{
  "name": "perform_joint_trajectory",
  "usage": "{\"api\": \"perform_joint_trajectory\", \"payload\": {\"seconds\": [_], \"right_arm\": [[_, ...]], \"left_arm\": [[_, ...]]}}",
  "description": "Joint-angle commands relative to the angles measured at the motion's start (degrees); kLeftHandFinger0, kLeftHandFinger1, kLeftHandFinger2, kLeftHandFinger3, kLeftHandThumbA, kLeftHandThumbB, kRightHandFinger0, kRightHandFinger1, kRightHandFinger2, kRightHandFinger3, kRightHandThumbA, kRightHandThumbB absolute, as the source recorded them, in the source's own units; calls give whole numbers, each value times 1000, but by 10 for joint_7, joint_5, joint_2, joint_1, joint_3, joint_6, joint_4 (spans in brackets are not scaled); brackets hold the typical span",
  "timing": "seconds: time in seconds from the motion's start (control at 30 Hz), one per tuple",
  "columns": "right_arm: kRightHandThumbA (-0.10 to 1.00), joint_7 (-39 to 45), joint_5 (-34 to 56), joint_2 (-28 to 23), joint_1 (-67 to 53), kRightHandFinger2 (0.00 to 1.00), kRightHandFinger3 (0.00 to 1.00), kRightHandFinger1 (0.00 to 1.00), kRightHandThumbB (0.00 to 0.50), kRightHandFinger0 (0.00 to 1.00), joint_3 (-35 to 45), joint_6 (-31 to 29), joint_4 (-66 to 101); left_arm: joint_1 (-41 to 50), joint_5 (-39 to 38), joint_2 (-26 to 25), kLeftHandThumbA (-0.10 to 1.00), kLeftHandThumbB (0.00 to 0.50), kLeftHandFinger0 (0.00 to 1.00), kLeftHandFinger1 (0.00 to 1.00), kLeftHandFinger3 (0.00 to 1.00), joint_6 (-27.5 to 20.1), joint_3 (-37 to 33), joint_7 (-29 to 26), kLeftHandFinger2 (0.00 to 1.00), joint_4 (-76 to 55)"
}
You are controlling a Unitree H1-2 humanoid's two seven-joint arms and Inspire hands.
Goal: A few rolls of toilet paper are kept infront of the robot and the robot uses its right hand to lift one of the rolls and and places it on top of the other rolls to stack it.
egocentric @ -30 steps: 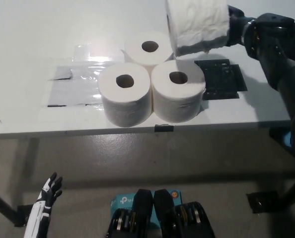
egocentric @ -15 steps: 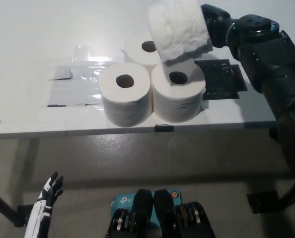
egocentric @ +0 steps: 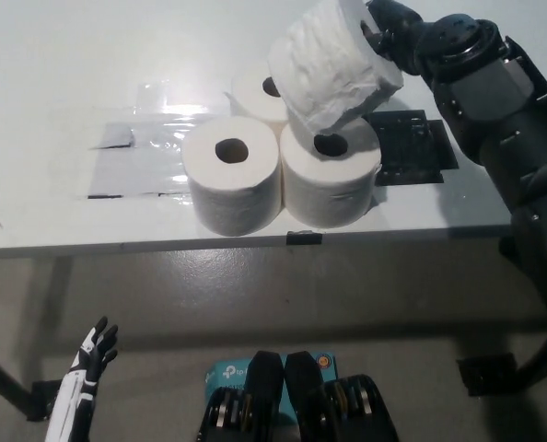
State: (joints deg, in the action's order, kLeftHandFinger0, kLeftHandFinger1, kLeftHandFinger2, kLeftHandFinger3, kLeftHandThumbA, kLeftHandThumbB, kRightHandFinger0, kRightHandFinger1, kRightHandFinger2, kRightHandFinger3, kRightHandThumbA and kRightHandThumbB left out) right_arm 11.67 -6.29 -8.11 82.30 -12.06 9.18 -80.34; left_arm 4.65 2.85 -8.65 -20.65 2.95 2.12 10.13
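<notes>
Roll (egocentric: 333, 64) (tilted) in right robot hand (egocentric: 390, 29)

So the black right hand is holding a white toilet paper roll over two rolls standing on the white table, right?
Not quite: the head view shows three standing rolls, not two. The black right hand does hold a white toilet paper roll over them on the white table.

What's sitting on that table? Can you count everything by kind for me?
Toilet paper rolls standing on the table: 3
Toilet paper roll held in the right hand: 1
Black mat: 1
Clear plastic sheet: 1
Total: 6
</notes>
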Motion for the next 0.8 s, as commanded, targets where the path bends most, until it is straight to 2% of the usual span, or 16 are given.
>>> {"api": "perform_joint_trajectory", "payload": {"seconds": [0.0,0.07,0.17,0.2,0.27,0.37,0.43,0.47,0.5,0.53,0.57,0.63,0.67,0.7,0.73,0.77], "right_arm": [[902,-14,-25,-11,56,389,408,129,35,0,-13,-45,10],[901,-12,-33,-10,57,436,352,162,39,0,-23,-47,9],[944,-22,-54,-6,60,523,382,248,87,19,-45,-39,9],[920,-23,-51,-3,60,545,448,263,84,19,-44,-34,9],[914,-15,-59,-1,58,568,419,300,51,25,-54,-44,10],[915,-10,-70,3,58,586,412,314,53,0,-68,-51,12],[888,-8,-70,8,56,578,454,294,56,0,-68,-54,9],[883,-7,-70,9,56,583,490,297,46,0,-68,-58,9],[869,-5,-69,12,53,600,693,301,45,0,-68,-62,8],[825,-6,-71,13,53,569,759,249,49,0,-69,-63,6],[807,-8,-73,14,53,558,743,229,51,0,-70,-64,4],[842,-7,-82,17,51,519,571,187,67,0,-76,-71,2],[869,-9,-86,18,51,420,401,126,76,0,-80,-74,1],[885,-12,-88,19,51,326,326,71,94,15,-82,-74,1],[884,-18,-88,21,51,388,424,164,128,80,-82,-75,2],[910,-9,-87,20,52,327,471,174,207,82,-82,-75,1]], "left_arm": [[-4,9,-7,1000,207,1000,1000,1000,-21,-4,0,1000,-17],[-4,9,-8,1000,212,1000,1000,1000,-17,-3,0,1000,-18],[-5,10,-7,1000,210,1000,1000,1000,-16,-4,0,1000,-19],[-5,9,-8,1000,202,1000,1000,1000,-16,-4,1,1000,-20],[-5,11,-8,1000,200,1000,1000,1000,-18,-3,1,1000,-19],[-5,11,-7,1000,199,1000,1000,1000,-13,-3,0,1000,-21],[-5,12,-7,1000,195,1000,1000,1000,-15,-4,0,1000,-21],[-5,13,-8,1000,195,1000,1000,1000,-14,-4,1,1000,-21],[-6,13,-8,1000,193,1000,1000,1000,-15,-4,1,1000,-19],[-8,13,-8,1000,192,1000,1000,1000,-16,-5,1,1000,-17],[-9,13,-8,1000,193,1000,1000,1000,-16,-5,2,1000,-16],[-9,16,-9,1000,191,1000,1000,1000,-15,-6,2,1000,-18],[-9,15,-9,1000,188,1000,1000,1000,-14,-6,2,1000,-19],[-9,16,-9,1000,187,1000,1000,1000,-13,-6,2,1000,-20],[-8,19,-9,1000,186,1000,1000,1000,-12,-6,1,1000,-22],[-8,18,-9,1000,187,1000,1000,1000,-11,-6,2,1000,-23]]}}
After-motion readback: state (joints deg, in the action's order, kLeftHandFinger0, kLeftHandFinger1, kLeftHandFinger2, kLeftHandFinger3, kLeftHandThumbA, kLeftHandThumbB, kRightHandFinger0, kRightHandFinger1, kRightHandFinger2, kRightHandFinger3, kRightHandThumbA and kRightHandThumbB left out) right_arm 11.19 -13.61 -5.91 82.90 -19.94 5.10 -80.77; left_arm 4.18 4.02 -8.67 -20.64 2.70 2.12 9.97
